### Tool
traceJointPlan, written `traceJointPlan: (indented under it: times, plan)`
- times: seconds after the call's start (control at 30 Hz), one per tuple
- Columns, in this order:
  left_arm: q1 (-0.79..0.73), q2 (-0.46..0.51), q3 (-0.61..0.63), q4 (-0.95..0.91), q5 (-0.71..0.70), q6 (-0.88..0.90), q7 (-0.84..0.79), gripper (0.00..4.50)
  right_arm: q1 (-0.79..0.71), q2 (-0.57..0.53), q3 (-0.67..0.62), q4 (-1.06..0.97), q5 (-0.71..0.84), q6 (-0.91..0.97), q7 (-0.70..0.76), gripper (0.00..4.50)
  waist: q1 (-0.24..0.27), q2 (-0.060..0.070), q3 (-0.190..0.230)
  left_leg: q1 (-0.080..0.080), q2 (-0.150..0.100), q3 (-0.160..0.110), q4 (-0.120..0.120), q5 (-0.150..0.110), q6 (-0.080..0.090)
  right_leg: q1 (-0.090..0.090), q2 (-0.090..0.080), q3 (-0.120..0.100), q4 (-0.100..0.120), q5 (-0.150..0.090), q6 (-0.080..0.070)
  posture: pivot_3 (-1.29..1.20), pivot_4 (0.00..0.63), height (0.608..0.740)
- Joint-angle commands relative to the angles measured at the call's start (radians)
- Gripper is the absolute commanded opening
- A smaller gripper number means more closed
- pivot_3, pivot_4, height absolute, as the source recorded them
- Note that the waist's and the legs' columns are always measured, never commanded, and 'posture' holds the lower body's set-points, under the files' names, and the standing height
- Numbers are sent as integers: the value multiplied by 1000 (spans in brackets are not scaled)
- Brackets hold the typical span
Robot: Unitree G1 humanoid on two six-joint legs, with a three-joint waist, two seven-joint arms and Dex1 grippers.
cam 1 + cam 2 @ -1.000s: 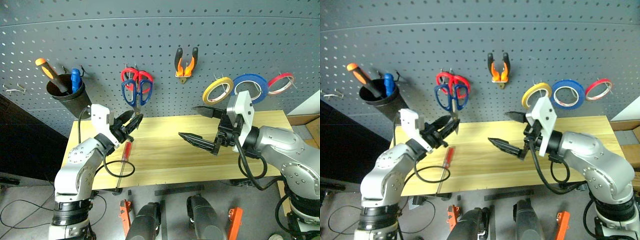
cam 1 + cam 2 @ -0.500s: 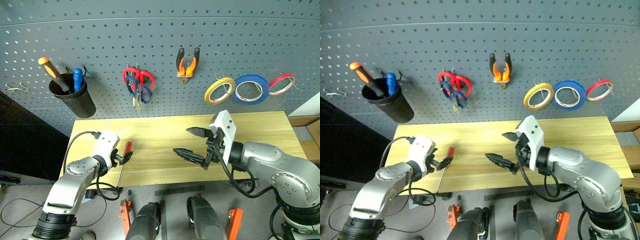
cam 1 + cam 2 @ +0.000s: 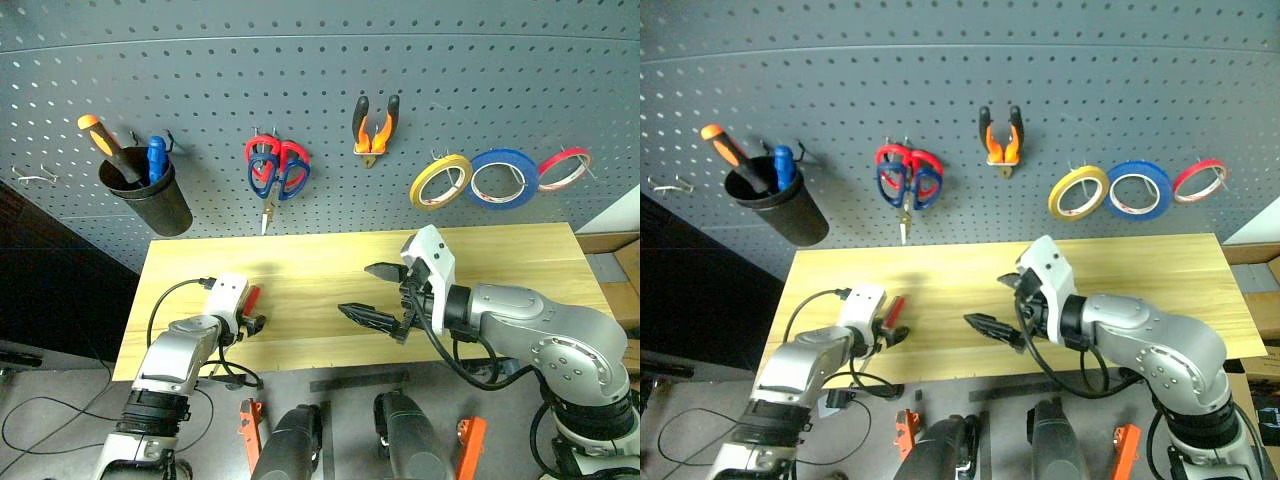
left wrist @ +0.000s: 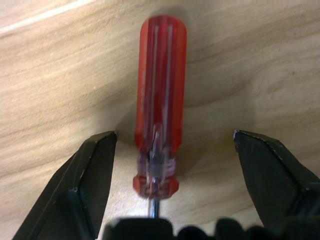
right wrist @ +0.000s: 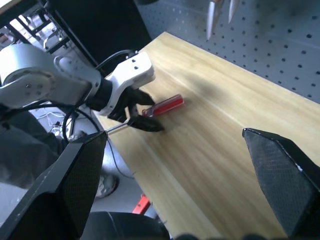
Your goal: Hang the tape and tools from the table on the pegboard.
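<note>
Left pincer (image 4: pixel 170 145) gapes astride the screwdriver (image 4: pixel 160 120) on the table (image 3: pixel 500 260); right pincer (image 3: pixel 385 295) open.

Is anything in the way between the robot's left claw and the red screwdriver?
No. The left gripper is open, its fingers either side of the red screwdriver lying on the table, with nothing between them.

Red screwdriver (image 4: pixel 159 120) shaft cut off by frame edge; tip hidden behind left tool (image 3: pixel 250 322).
</note>
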Motion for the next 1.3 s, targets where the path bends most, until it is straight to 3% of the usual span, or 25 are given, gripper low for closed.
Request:
traceJointPlan:
  times: [0.03,0.23,0.27,0.47,0.6,0.83,0.93,1.3]
  plan:
    - [23,-8,27,19,11,0,19,3040,-15,-11,-10,-44,20,2,9,4500,0,0,0,0,0,0,0,0,0,0,0,0,0,0,0,-248,293,740]
    - [59,5,66,-30,0,9,13,912,-29,-21,-29,-36,40,6,24,4500,-5,0,0,0,0,0,0,0,0,0,0,0,0,0,0,-245,290,740]
    - [70,9,70,-43,-1,12,11,805,-32,-23,-33,-34,46,4,31,4500,-7,0,0,0,0,0,0,0,0,0,0,0,0,0,0,-239,285,740]
    - [125,-9,165,-141,-14,-121,40,806,-58,-33,-37,-32,29,-63,76,4500,-5,0,0,0,0,0,0,0,0,0,0,0,0,0,0,-234,282,740]
    - [222,-10,216,-384,-29,-379,-9,806,-65,-53,-66,-64,21,-175,153,4500,1,-1,1,-2,0,0,0,0,0,-1,0,-1,-1,0,0,-220,276,740]
    - [304,-8,230,-593,6,-533,0,806,-119,-101,-48,-30,-69,-350,274,4500,2,-2,1,-2,0,0,-1,0,0,-1,0,-1,-4,0,0,-194,257,740]
    - [234,-2,235,-643,23,-585,14,806,-160,-101,-49,12,-75,-383,312,4500,5,-2,0,-2,1,0,0,0,-1,-1,0,-2,-2,0,0,-182,247,740]
    - [-103,-6,271,-652,36,-498,121,806,-202,-111,-45,109,-124,-441,388,4500,8,-5,-1,-5,1,0,1,0,-1,-3,0,-3,-2,1,-1,-153,220,740]
